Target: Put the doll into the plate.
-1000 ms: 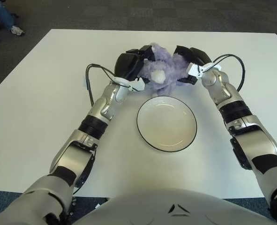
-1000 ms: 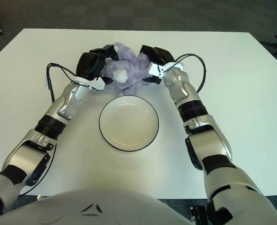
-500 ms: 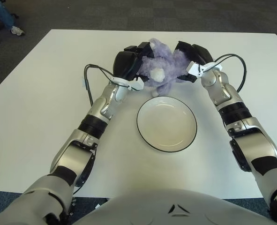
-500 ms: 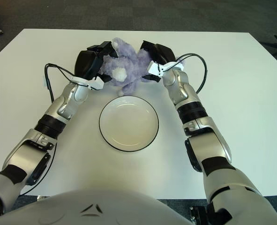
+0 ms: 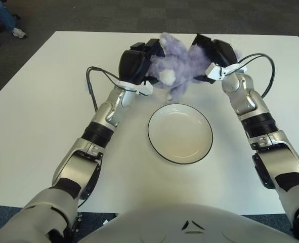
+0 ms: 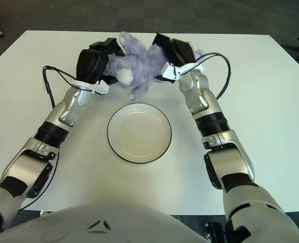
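Both arms are reaching forward over the white surface [image 5: 43, 111], forearms angling inward toward each other at the far side. The left hand [image 5: 135, 65] is pressing against the left flank of the doll [image 5: 177, 66], its dark fingers curled onto the purple plush. The right hand [image 5: 215, 53] is clamping the doll's right flank in the same way, so the doll is being gripped between the two hands. The doll, a fuzzy lilac plush with a white tail, is hanging between the hands just beyond the far rim of the plate [image 5: 206, 147], one foot dangling down toward that rim. The plate, white with a thin dark edge, is sitting on the surface nearer the robot, holding nothing.
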Available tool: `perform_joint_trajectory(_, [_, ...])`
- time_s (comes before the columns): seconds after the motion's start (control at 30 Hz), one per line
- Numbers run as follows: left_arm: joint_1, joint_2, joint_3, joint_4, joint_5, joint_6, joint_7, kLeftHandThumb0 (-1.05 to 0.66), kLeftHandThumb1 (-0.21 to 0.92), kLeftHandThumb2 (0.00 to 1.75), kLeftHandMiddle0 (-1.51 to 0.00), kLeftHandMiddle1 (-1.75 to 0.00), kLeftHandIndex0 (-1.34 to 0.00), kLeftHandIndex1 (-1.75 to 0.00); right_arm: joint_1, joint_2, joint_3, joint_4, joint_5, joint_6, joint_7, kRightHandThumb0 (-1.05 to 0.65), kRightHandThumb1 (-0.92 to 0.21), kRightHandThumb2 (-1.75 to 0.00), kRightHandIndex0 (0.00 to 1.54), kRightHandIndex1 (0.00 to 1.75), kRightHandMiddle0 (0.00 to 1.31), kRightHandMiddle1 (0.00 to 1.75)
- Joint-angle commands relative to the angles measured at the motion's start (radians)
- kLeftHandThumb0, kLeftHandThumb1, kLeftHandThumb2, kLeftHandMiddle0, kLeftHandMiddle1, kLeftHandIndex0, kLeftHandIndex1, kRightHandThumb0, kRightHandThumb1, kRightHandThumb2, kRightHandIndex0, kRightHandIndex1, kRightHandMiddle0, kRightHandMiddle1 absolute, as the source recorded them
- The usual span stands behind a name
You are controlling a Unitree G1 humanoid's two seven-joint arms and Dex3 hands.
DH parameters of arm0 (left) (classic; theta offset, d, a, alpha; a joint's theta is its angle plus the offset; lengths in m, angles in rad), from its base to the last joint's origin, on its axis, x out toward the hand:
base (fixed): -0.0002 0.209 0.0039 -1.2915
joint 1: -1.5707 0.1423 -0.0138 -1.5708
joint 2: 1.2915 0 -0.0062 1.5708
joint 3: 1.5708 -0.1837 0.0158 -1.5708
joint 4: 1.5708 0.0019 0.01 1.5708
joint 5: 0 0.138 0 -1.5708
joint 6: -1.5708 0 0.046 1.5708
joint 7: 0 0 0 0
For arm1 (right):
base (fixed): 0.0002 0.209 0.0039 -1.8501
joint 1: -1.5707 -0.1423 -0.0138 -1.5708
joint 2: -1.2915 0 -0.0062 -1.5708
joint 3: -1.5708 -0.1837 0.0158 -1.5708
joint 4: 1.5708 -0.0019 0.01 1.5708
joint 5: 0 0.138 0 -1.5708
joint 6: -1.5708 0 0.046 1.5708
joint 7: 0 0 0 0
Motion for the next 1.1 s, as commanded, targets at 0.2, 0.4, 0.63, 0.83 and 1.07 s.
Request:
perform_joint_trajectory(0.2, [0.011, 0.026, 0.034, -0.08, -0.013, 0.004, -0.018, -0.01, 0.06, 1.54, -0.73, -1.66, -0.73, -1.63, 0.036, -0.019, -0.007, -0.127, -0.089, 0.047, -0.018, -0.01, 0.04, -1.69, 0.78, 1.72, 0.77, 1.71])
perform_joint_trajectory(0.4, [0.015, 0.027, 0.047, -0.121, -0.01, 0.018, -0.046, -0.01, 0.06, 1.54, -0.73, -1.66, -0.73, -1.64, 0.054, -0.033, -0.02, -0.201, -0.09, 0.074, 0.017, -0.01, 0.05, -1.68, 0.79, 1.69, 0.79, 1.68])
perform_joint_trajectory(0.63, [0.007, 0.024, 0.058, -0.127, -0.007, 0.005, -0.03, -0.01, 0.05, 1.54, -0.73, -1.66, -0.73, -1.64, 0.066, -0.038, -0.042, -0.264, -0.073, 0.082, 0.053, -0.01, 0.05, -1.68, 0.8, 1.69, 0.8, 1.67])
perform_joint_trajectory(0.83, [0.004, 0.028, 0.067, -0.147, -0.014, -0.007, -0.043, -0.01, 0.04, 1.56, -0.73, -1.67, -0.74, -1.65, 0.065, -0.045, -0.055, -0.3, -0.066, 0.084, 0.08, -0.01, 0.06, -1.68, 0.8, 1.68, 0.8, 1.67])
perform_joint_trajectory(1.07, [0.035, 0.04, 0.082, -0.228, -0.051, -0.013, -0.112, -0.01, 0.06, 1.55, -0.72, -1.68, -0.72, -1.66, 0.1, -0.047, -0.077, -0.399, -0.036, 0.118, 0.162, -0.01, 0.06, -1.7, 0.79, 1.71, 0.79, 1.7])
